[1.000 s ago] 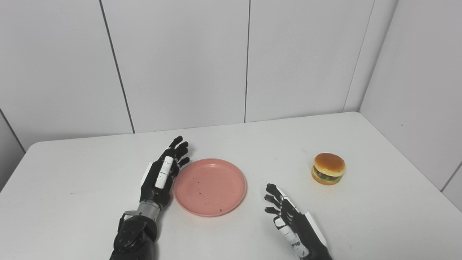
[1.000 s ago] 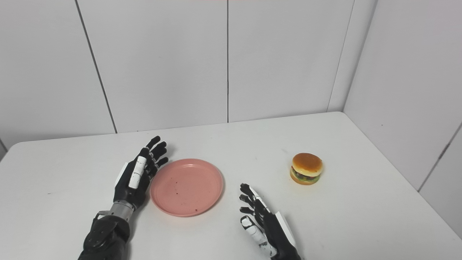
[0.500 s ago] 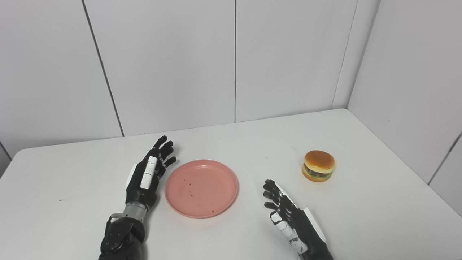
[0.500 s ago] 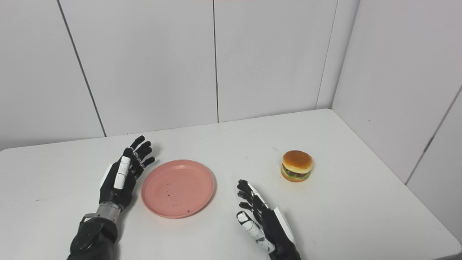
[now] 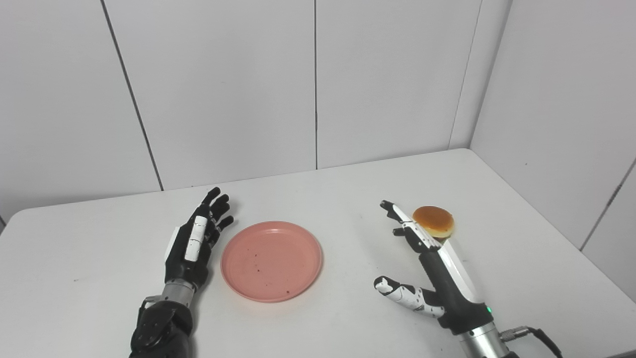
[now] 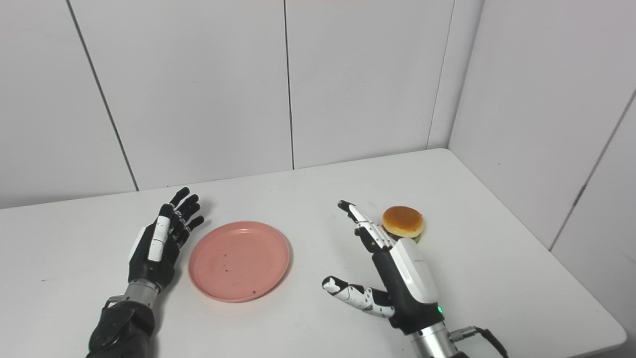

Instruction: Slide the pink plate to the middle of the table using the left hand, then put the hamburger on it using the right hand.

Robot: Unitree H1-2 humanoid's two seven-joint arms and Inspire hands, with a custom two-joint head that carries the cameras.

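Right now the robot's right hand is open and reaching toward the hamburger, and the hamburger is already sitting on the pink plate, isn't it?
Not quite. The right hand is open and reaching toward the hamburger, but the hamburger is not on the pink plate. It sits on the bare table, well to the right of the plate, which holds nothing. The right eye view shows this.

Bare table (image 5: 357, 214) between pink plate (image 5: 272, 260) and hamburger (image 5: 434, 221).

Pink plate (image 5: 272, 261) flat on white table (image 5: 99, 298). Left hand (image 5: 194, 243) just beside its left rim, fingers spread. Right hand (image 5: 427, 268) splayed, partly covering hamburger (image 5: 434, 221).
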